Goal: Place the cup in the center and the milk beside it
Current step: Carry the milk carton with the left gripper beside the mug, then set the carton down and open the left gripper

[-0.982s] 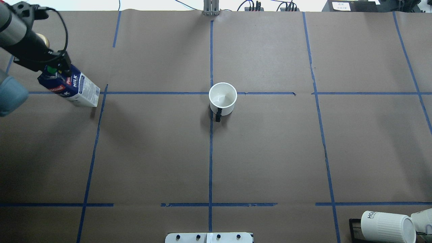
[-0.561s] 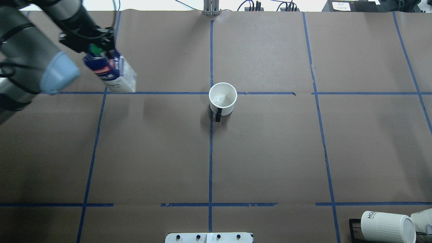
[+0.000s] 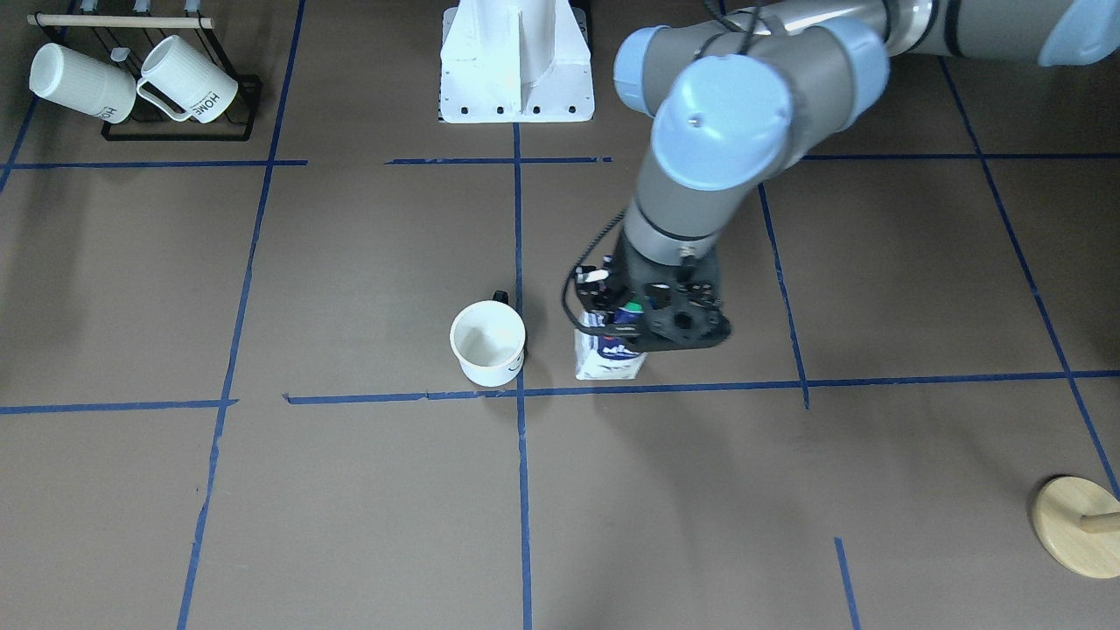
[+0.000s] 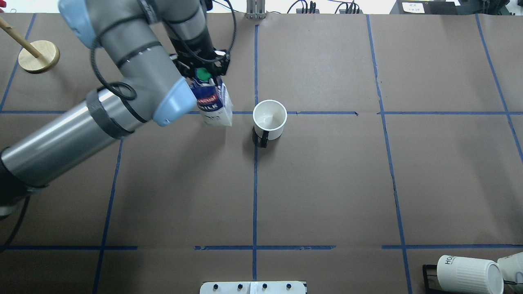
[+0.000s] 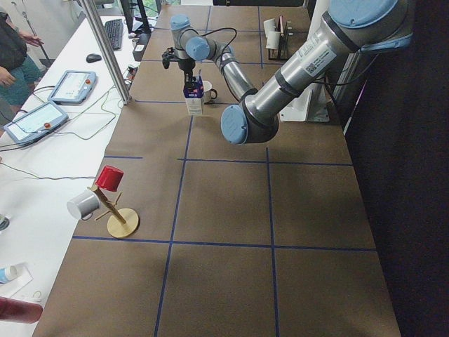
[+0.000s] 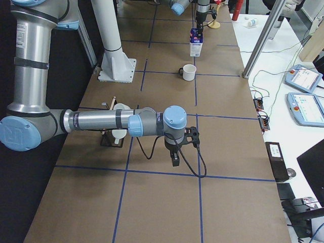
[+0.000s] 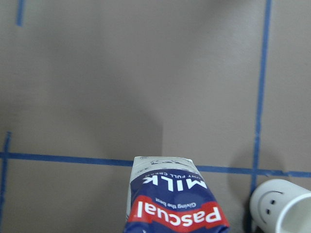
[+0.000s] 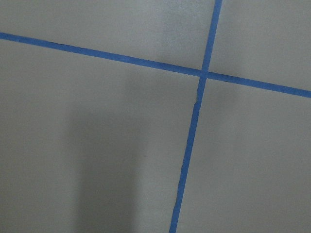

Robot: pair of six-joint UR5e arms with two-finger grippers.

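— Left claw, seen from across the worktop: clamped on the gable top of the milk, which hangs straight beneath it.
— And the cup?
— Upright mid-worktop, right at the center. The milk is just beside it, toward the worktop's left edge, with a gap between them.
— Overhead?
— The green cap sits between the fingers, and the carton is close to the cup without touching.
— The end cameras?
— From the left end, the carton's base is at or just over the worktop; I cannot tell which. From the right end, the right claw hangs high above the worktop, about midway across its depth, well apart from both. I cannot tell whether it is open or closed.
— Left wrist?
— The carton runs down from the claw, with the cup's smiley at the lower corner.
— How will the milk handle?
— My guess is light, with coated, slippery paperboard walls that dent under a hard squeeze. It is tall on a narrow base, so tippy. The stiff gable ridge is the sensible hold.
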